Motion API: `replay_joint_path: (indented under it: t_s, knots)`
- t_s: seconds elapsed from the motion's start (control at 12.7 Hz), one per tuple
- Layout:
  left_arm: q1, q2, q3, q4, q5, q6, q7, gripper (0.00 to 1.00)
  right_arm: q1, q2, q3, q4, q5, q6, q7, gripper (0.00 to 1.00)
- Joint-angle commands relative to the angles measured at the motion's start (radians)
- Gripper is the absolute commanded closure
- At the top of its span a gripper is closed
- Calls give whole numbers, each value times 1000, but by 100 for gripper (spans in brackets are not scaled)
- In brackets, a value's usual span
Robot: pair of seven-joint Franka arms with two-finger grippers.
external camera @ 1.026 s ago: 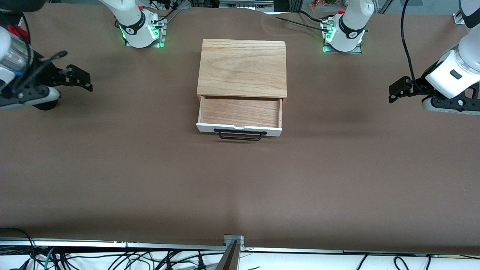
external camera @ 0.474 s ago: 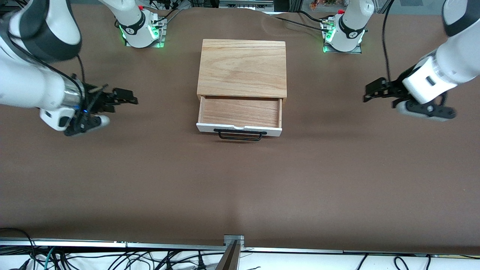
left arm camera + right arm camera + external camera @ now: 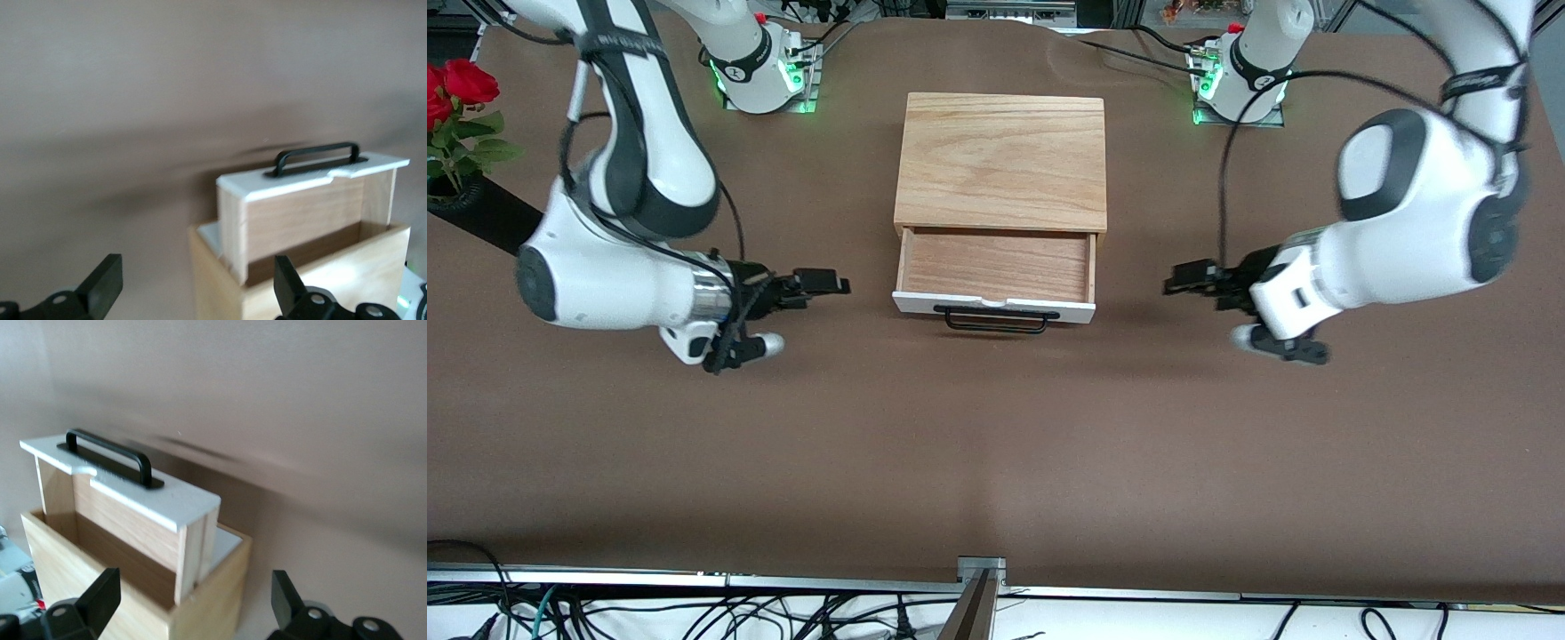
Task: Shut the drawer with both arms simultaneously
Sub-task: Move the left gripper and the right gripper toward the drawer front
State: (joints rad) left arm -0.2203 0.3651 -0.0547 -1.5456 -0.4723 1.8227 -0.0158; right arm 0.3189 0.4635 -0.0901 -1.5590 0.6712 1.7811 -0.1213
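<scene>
The drawer (image 3: 996,267) stands pulled out of the light wooden box (image 3: 1003,160) at mid-table. Its white front panel (image 3: 1049,309) and black bar handle (image 3: 996,322) face the front camera. My right gripper (image 3: 827,284) is open and empty, over the table beside the drawer's front, toward the right arm's end. My left gripper (image 3: 1183,277) is open and empty, beside the drawer toward the left arm's end. Neither touches the drawer. The left wrist view shows the left gripper (image 3: 197,287) and the drawer's side (image 3: 300,213). The right wrist view shows the right gripper (image 3: 193,597) and the panel (image 3: 167,500).
Red roses (image 3: 454,98) in a dark vase stand at the right arm's end of the brown table (image 3: 996,444). The arm bases (image 3: 760,76) (image 3: 1240,84) glow green, farther from the front camera than the box. Cables (image 3: 694,613) hang below the table's near edge.
Both arms have swung in from the table's ends toward the drawer and lowered. Each gripper now sits close beside the drawer's front. The drawer has not moved.
</scene>
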Motion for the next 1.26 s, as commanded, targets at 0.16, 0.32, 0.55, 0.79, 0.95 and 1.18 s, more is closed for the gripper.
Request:
replay_joint_path:
  t_s: [0.16,0.32,0.55,0.79,0.95,1.18]
  knots:
    - [-92,132,9,45,-86,217,7,0,6,119,0,68,163,46,-31,0]
    - [-149,184,9,45,-124,306,34,0,34,148,1,68,195,102,-32,0]
    - [-171,261,9,45,-245,359,150,0,63,178,21,60,241,161,-61,0]
    - [-172,296,9,25,-364,336,255,0,117,181,21,34,241,211,-61,0]
    - [-168,296,9,25,-367,258,257,0,146,178,21,1,240,238,-84,0]
    - [-152,298,10,25,-359,106,261,0,150,167,21,-32,240,230,-103,0]
